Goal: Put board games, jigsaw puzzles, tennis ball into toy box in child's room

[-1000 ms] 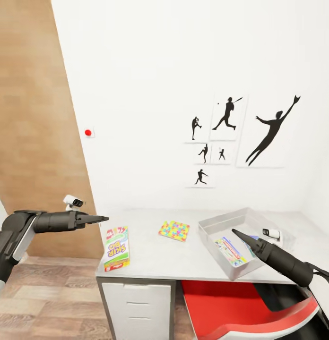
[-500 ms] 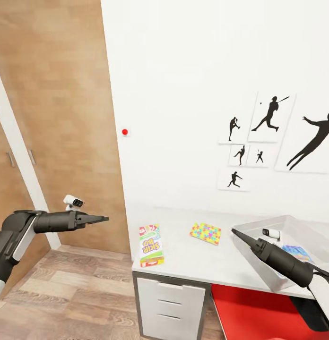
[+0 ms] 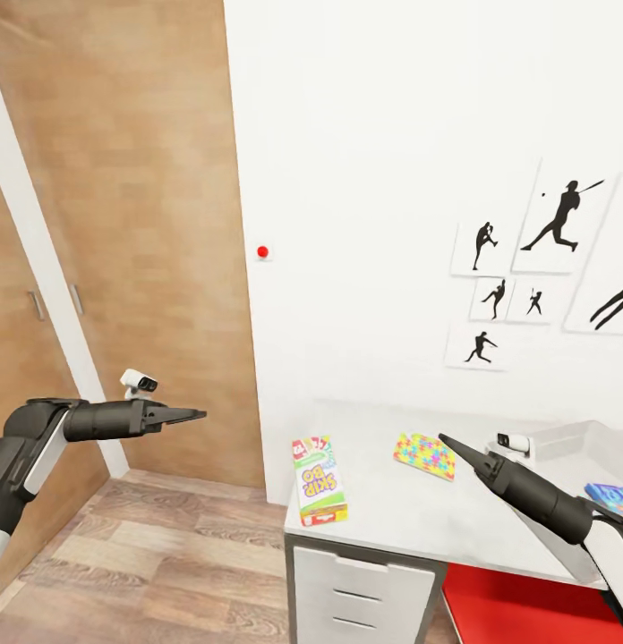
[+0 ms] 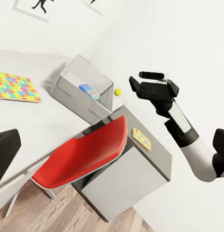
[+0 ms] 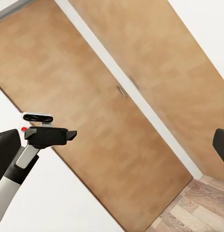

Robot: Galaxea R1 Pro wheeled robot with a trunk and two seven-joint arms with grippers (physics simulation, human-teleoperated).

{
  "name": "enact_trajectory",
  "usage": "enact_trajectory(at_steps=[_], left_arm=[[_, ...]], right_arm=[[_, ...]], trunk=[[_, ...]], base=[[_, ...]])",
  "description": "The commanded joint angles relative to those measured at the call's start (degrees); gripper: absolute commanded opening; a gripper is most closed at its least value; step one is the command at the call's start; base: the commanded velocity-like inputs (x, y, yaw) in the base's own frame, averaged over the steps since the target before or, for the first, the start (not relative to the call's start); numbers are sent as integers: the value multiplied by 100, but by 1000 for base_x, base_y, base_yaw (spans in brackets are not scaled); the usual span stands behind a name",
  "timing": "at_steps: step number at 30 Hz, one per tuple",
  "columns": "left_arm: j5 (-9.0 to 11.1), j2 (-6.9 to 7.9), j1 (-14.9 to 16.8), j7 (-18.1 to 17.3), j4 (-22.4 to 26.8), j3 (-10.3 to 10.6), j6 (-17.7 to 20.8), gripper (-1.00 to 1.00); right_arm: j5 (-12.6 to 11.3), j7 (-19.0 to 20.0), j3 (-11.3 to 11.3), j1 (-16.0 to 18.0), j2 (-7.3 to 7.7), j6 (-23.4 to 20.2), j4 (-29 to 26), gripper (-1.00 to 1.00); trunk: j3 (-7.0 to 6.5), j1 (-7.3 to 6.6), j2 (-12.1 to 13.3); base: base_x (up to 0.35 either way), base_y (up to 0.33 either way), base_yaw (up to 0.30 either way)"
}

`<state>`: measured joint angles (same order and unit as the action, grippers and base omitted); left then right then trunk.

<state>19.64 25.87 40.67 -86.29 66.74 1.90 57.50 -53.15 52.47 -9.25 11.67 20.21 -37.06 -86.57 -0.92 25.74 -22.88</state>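
Note:
The green-yellow-orange Skip-Bo board game point(image 3: 318, 478) lies near the left end of the table point(image 3: 392, 519). A multicoloured jigsaw puzzle point(image 3: 425, 455) lies further back on the table. The grey toy box point(image 3: 571, 438) is cut off by the picture's right edge, with a blue box point(image 3: 611, 496) in it. In the left wrist view I see the jigsaw point(image 4: 15, 87), the toy box point(image 4: 83, 92), the tennis ball point(image 4: 118, 91) beyond it and a second jigsaw point(image 4: 142, 139) on a grey top. My left gripper point(image 3: 200, 414) hangs open over the floor. My right gripper point(image 3: 444, 439) is open above the table.
A red chair point(image 3: 526, 608) is tucked under the table beside the white drawers point(image 3: 365, 590). Wooden doors point(image 3: 123, 224) fill the left wall, with wood-plank floor point(image 3: 168, 555) in front. A red round button point(image 3: 263, 253) is on the white wall, with black sports prints point(image 3: 526, 259) beside it.
The camera has turned left, so the table, prints and toy box slid right in the picture and more door shows. Both arms keep the same pose in the view.

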Motion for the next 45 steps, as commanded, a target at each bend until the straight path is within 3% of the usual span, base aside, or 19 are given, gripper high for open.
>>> enact_trajectory(at_steps=[1, 20, 30, 32, 33, 37, 38, 39, 40, 43, 45], left_arm=[[14, 5, 2, -14, -4, 13, 60, 100], [4, 5, 2, -3, -5, 13, 59, 100], [12, -7, 0, 6, -11, 22, 46, 100], [13, -18, 1, 9, -11, 25, 35, 100], [8, -42, -2, 15, -12, 30, 23, 100], [-2, -125, 1, 25, -13, 40, -1, 100], [-6, -180, 1, 44, -13, 43, -8, 100], [-7, -206, 1, 59, -15, 44, -9, 100], [-9, -254, 2, 104, -17, 45, -9, 100], [-11, -299, 2, 215, -21, 46, -11, 100], [-7, -322, 0, 361, -31, 50, -11, 100]], right_arm=[[-30, -2, -1, 2, 1, -39, 0, 100], [-38, -34, 1, 2, 0, -52, 13, 100], [-19, -600, 32, 6, -7, -84, 67, 100], [18, -866, 71, 8, -11, -97, 57, 100], [78, -1291, 156, 9, -13, -133, 47, 100], [145, -2211, 367, 22, -30, -251, 21, 100], [158, -2655, 471, 38, -62, -337, 13, 100], [163, -2862, 514, 49, -90, -382, 9, 100], [180, -3247, 580, 72, -168, -476, 6, 100], [213, -3772, 638, 138, -327, -622, 3, 100], [241, -4328, 680, 232, -509, -792, 1, 100]], trunk=[[2, 5, -4], [2, 5, -4], [2, 5, -4], [2, 5, -4], [2, 5, -4], [2, 5, -4], [2, 5, -4], [2, 5, -4], [2, 5, -4], [2, 5, -4], [2, 5, -4]], base=[[221, 228, 1], [208, 233, 0], [114, 70, 0], [27, 11, 0], [15, 6, 0], [9, 4, 0], [4, 2, 0], [3, 1, 0], [2, 1, 0], [1, 1, 0], [0, 0, 0]])
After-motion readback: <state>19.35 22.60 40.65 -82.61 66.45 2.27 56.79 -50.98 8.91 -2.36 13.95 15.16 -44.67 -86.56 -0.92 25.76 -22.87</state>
